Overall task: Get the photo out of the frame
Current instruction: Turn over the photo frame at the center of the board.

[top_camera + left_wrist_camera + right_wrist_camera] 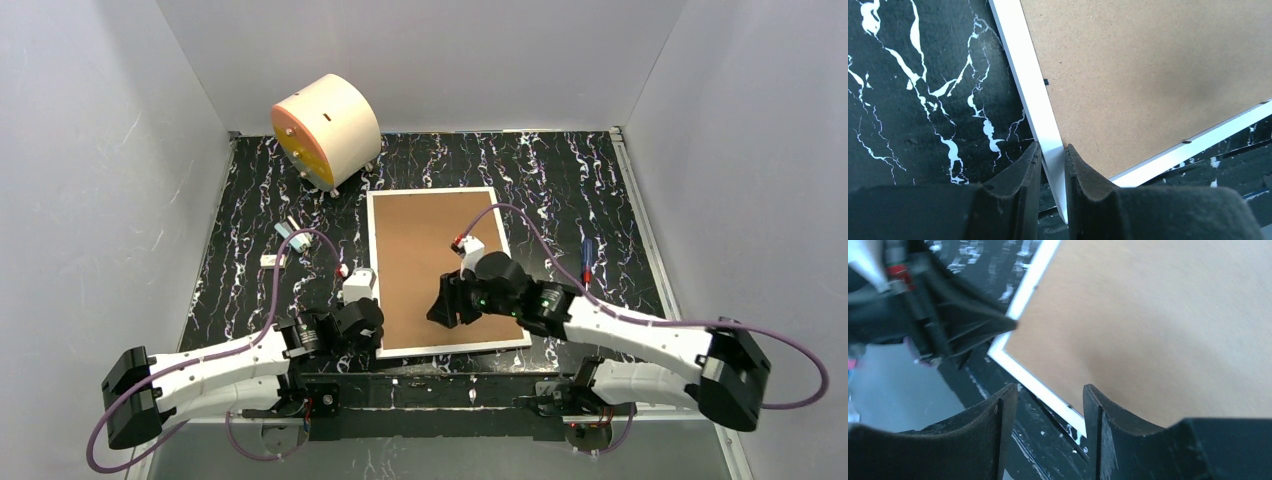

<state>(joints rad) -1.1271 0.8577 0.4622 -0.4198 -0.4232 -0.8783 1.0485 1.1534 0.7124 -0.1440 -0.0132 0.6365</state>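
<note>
The main risk sits at the near-left corner. The left gripper [1053, 150] has only a narrow pinch on the thin white rail of the frame [372, 262], close to the corner. If that arm lifts or pulls, the frame could twist, slip out of the pinch, or skid across the table [560, 180]. With the grip so far to one side, any lift would probably tilt the whole frame instead of raising it flat. The brown back panel [430, 260] faces up and covers the opening. The photo must be underneath it, because none of it shows, so nothing can come out until the panel is freed. A small dark tab shows on the inside of the left rail in the left wrist view. Prying the panel while such tabs are holding it could bend the board or crease the print below.

The left gripper is clamped on the frame's left rail, one finger on the outside edge and one on the panel side.

The right gripper [1049, 389] has its jaws parted and holds nothing. It hangs over the near edge of the frame, and neither fingertip touches the board. If it comes down blind it could jam on the rail.
</note>
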